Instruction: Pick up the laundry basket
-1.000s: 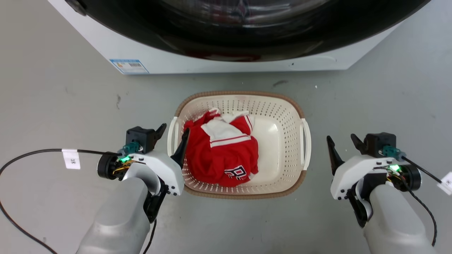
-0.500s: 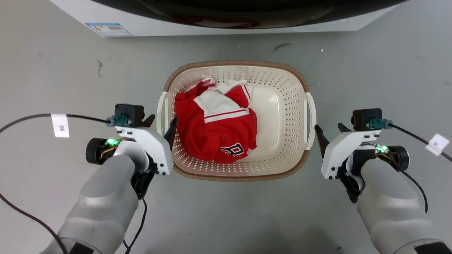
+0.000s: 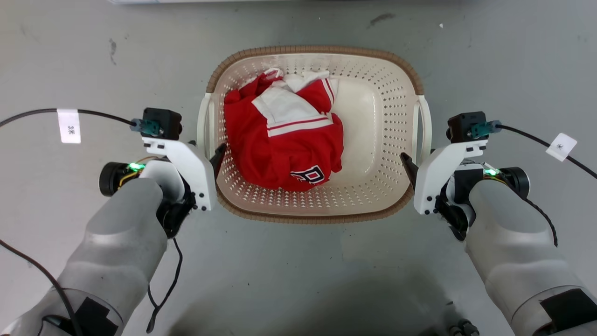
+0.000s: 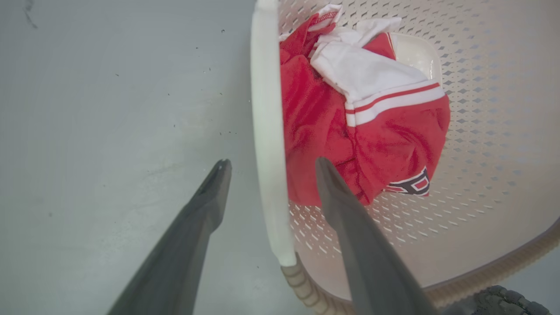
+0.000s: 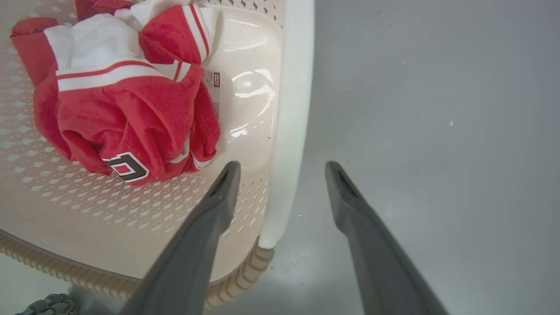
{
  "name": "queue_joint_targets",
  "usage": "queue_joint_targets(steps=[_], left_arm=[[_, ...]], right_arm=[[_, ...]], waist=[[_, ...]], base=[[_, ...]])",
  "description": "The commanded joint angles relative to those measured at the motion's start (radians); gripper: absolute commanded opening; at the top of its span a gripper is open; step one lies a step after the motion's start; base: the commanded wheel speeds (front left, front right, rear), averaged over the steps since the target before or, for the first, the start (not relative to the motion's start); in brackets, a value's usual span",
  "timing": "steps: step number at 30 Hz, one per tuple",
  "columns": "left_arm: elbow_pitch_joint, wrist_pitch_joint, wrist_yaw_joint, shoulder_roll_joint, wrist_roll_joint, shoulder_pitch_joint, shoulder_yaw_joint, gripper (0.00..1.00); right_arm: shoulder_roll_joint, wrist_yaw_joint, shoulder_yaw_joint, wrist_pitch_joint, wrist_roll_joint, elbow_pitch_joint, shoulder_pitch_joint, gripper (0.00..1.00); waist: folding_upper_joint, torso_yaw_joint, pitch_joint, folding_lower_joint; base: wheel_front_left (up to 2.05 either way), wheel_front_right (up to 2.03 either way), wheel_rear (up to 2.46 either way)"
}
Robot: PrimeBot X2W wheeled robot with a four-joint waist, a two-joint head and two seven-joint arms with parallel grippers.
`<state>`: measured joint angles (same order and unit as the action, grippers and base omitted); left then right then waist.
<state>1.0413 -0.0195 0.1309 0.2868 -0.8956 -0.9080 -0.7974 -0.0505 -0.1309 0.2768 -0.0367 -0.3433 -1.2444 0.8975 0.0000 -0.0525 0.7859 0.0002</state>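
The laundry basket (image 3: 316, 49) is cream with perforated walls and a brown woven-look rim, and it stands on the grey floor holding a crumpled red and white garment (image 3: 284, 140). My left gripper (image 3: 205, 149) is open astride the basket's white left handle (image 4: 265, 87): one finger is outside and the other is inside the basket (image 4: 481, 109). My right gripper (image 3: 418, 156) is open too. In the right wrist view the right handle (image 5: 297, 65) runs between its fingers, over the basket's inner wall (image 5: 65, 188). Neither gripper presses its handle.
A white sliver of the washing machine's base (image 3: 140, 1) shows at the top edge. Black cables with white tags (image 3: 68, 126) (image 3: 561, 146) trail from both wrists over the floor. Bare grey floor (image 3: 298, 280) surrounds the basket.
The head camera has tilted down, so the washing machine has slid out of the top. Both grippers have come in to the basket's sides and now straddle the handles, still open.
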Motion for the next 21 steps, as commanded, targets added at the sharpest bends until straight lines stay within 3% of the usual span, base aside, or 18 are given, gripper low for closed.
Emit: queue_joint_targets(steps=[1, 7, 8, 9, 10, 11, 21], left_arm=[[0.003, -0.006, -0.001, 0.006, -0.01, -0.022, -0.01, 1.0], [0.027, -0.018, -0.001, 0.021, -0.047, -0.052, -0.062, 1.0], [0.023, -0.022, -0.001, 0.016, -0.06, -0.053, -0.065, 0.91], [0.025, -0.013, -0.001, 0.02, -0.061, -0.064, -0.071, 0.4], [0.027, -0.017, -0.001, 0.021, -0.067, -0.067, -0.08, 0.0], [0.025, -0.028, -0.001, 0.016, -0.08, -0.063, -0.088, 0.0], [0.029, -0.032, 0.001, -0.006, -0.173, -0.045, -0.133, 0.0]], right_arm=[[0.001, 0.0, 0.012, -0.005, -0.027, 0.004, 0.018, 1.0], [0.001, 0.0, 0.083, 0.008, -0.097, 0.016, 0.029, 1.0], [0.001, 0.0, 0.098, 0.0, -0.115, 0.02, 0.028, 1.0], [0.001, 0.0, 0.111, 0.001, -0.132, 0.029, 0.025, 0.69], [0.001, 0.0, 0.122, 0.006, -0.143, 0.031, 0.026, 0.37], [0.001, 0.0, 0.135, 0.004, -0.153, 0.03, 0.027, 0.0], [0.003, -0.001, 0.222, 0.005, -0.23, 0.008, 0.013, 0.0]], waist=[[0.0, -0.004, 0.022, -0.0002], [0.0, -0.013, 0.049, -0.0002], [0.0, -0.014, 0.052, -0.0002], [0.0, -0.015, 0.054, -0.0002], [0.0, -0.016, 0.056, -0.0002], [0.0, -0.016, 0.057, -0.0002], [0.0, -0.017, 0.011, -0.0002]], base=[[0.0, 0.0, 0.0], [0.0, 0.0, 0.0], [0.0, 0.0, 0.0], [0.0, 0.0, 0.0], [0.0, 0.0, 0.0], [0.0, 0.0, 0.0], [0.0, 0.0, 0.0]])
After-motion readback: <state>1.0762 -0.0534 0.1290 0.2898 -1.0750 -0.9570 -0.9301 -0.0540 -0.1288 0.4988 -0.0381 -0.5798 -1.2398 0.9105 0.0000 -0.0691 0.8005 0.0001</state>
